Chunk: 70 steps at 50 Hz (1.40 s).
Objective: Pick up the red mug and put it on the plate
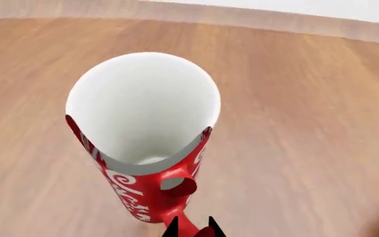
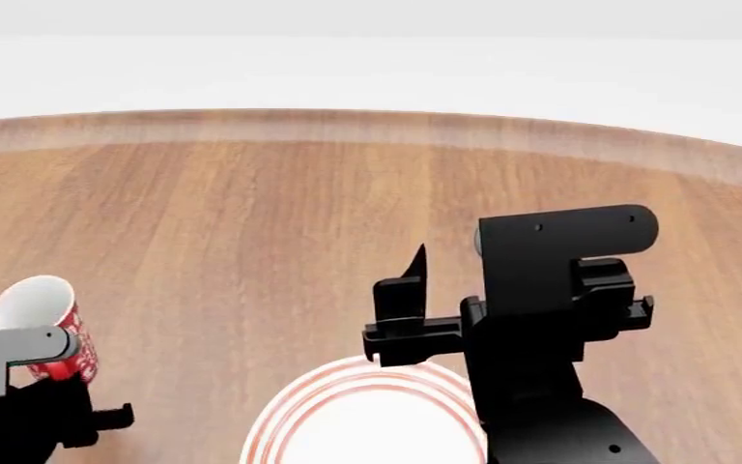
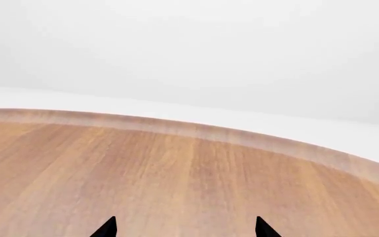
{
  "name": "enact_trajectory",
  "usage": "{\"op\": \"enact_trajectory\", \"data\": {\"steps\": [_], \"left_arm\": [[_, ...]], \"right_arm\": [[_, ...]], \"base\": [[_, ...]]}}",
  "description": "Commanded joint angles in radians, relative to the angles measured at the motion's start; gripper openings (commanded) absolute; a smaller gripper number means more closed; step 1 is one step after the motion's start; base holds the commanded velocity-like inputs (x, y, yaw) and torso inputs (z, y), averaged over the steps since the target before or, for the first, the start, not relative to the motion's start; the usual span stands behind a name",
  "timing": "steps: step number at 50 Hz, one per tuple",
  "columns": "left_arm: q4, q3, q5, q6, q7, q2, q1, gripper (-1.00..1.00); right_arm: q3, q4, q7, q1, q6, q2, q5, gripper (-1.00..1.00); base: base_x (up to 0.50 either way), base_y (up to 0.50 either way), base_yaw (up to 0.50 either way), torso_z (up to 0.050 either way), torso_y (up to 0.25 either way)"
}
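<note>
The table (image 2: 281, 213) was a broad slab of warm brown wood with long streaks of grain running away from the robot, and its far edge curved in a pale rounded lip. Beyond that edge the room was plain and almost featureless: a white floor or wall band and a flat grey-white backdrop, evenly lit, with no hard shadows on the wood.

The red mug (image 2: 46, 331) was held up off the table by the left tool at the head view's far left, near the robot, its white inside open to the camera and white lettering on its red wall. The left tool (image 1: 193, 228) sat right at the mug's handle; in the left wrist view two dark fingertips (image 1: 171, 230) flanked the lower part of the red handle, close together on it, so the tool appeared closed on the handle, though the contact sat at the very edge of the picture. The mug's base hung above the wood.

The plate (image 2: 297, 411), white with red rings at its rim, lay on the table near the robot's middle, well apart from the mug and partly hidden by the right arm. The right tool (image 3: 186, 228) hung over the plate's far rim with its two tips spread wide and nothing between them.
</note>
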Motion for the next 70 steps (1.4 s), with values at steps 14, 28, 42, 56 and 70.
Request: {"op": "enact_trajectory", "data": {"steps": [14,28,42,56,70], "left_arm": [[0.085,0.258,0.021,-0.053,0.179,0.114,0.003,-1.0],[0.163,0.397,0.009,-0.101,0.223,0.147,0.015,-1.0],[0.157,0.539,-0.027,-0.112,0.239,0.151,-0.003,-1.0],[-0.09,0.701,-0.177,-0.035,0.241,0.164,-0.147,-1.0],[-0.41,1.222,-0.716,0.188,0.163,0.168,-0.343,-1.0]], "right_arm": [[-0.001,-0.005,0.016,0.007,0.007,-0.002,0.014,1.0],[-0.006,0.0,0.019,0.005,0.002,0.001,0.019,1.0],[-0.011,0.013,0.02,0.004,-0.01,0.003,0.022,1.0],[-0.01,0.023,0.023,0.006,-0.015,0.005,0.029,1.0],[-0.014,0.031,0.026,0.003,-0.025,0.006,0.033,1.0]], "base": [[0.0,0.0,0.0,0.0,0.001],[0.0,0.0,0.0,0.0,0.0],[0.0,0.0,0.0,0.0,0.001],[0.0,0.0,0.0,0.0,0.0],[0.0,0.0,0.0,0.0,0.001]]}}
